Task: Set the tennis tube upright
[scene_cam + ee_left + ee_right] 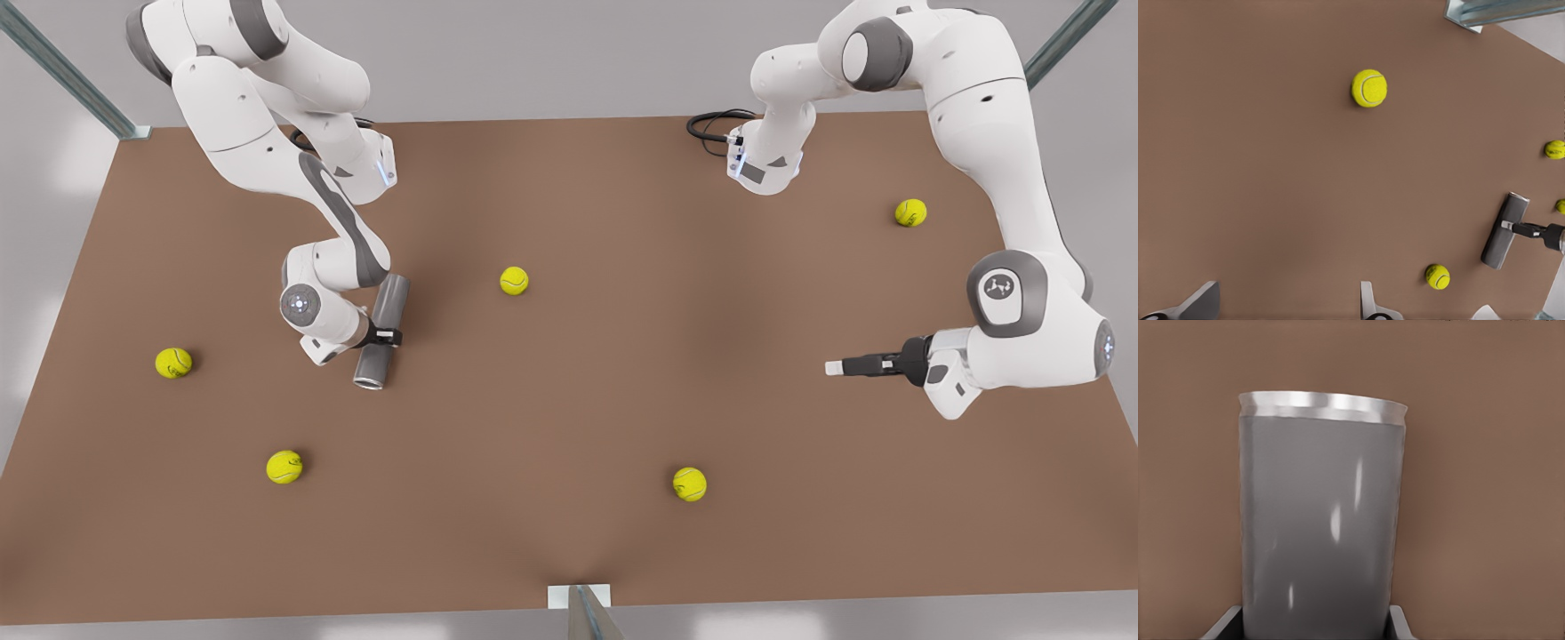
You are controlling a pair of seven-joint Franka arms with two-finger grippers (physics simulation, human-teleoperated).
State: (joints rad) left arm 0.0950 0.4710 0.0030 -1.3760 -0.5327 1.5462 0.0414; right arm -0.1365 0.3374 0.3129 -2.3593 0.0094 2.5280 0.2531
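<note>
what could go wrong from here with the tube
The right gripper clamps the tennis tube near its middle, so as it tips up it might swivel or slip between the fingers. A tennis ball lies loose on the table nearby and could be knocked by the swing. The left gripper waits open at the front view's right.

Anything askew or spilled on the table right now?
The tennis tube is not upright; it tilts in the right gripper, rimmed mouth toward the camera. Five tennis balls lie scattered on the table. The left gripper waits open, apart.
</note>
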